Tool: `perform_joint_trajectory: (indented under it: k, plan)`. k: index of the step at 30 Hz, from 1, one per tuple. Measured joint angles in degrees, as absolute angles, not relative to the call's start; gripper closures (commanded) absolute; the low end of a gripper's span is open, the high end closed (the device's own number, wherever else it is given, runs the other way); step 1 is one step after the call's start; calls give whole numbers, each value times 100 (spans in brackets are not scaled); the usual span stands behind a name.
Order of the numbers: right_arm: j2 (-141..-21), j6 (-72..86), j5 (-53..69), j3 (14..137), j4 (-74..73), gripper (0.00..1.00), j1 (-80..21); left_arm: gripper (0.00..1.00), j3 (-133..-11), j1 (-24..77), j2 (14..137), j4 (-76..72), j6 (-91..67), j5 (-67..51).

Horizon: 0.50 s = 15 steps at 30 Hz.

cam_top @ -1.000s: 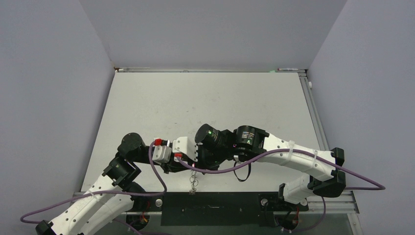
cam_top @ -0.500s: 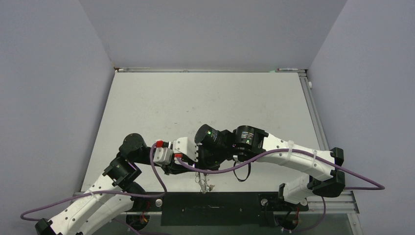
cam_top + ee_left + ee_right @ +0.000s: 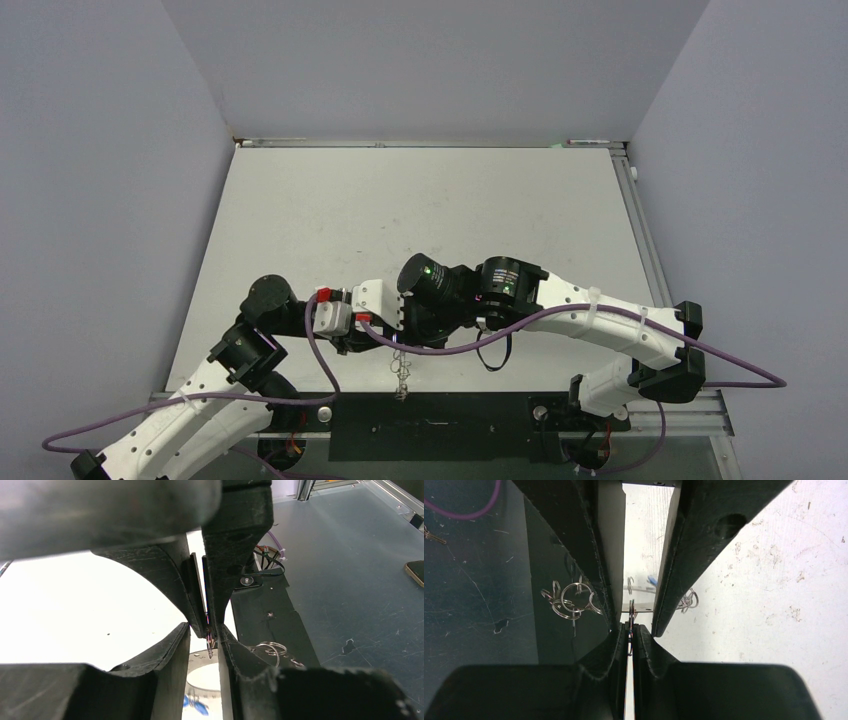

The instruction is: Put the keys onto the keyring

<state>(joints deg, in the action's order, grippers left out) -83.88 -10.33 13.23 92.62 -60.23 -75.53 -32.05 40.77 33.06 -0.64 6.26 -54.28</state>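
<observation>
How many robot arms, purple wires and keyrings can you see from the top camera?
Robot arms: 2 (left arm, right arm)
Purple cables: 2
Keyring: 1, dangling under where the arms meet
Total: 5

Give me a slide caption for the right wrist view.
Right gripper pinching a thin wire loop of the keyring, left gripper facing it tip to tip.
</observation>
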Motion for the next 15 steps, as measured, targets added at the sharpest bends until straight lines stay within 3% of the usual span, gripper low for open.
perform_joint_trajectory:
  k: [11, 15]
  plan:
    - [-8377, -1026, 1267, 9262, -6029, 95, -7553, 78, -3197, 4077, 3306, -69, 644, -5395]
    - [-8374, -1028, 1236, 9262, -6027, 95, -7553, 65, -3197, 4077, 3304, -71, 648, -5387]
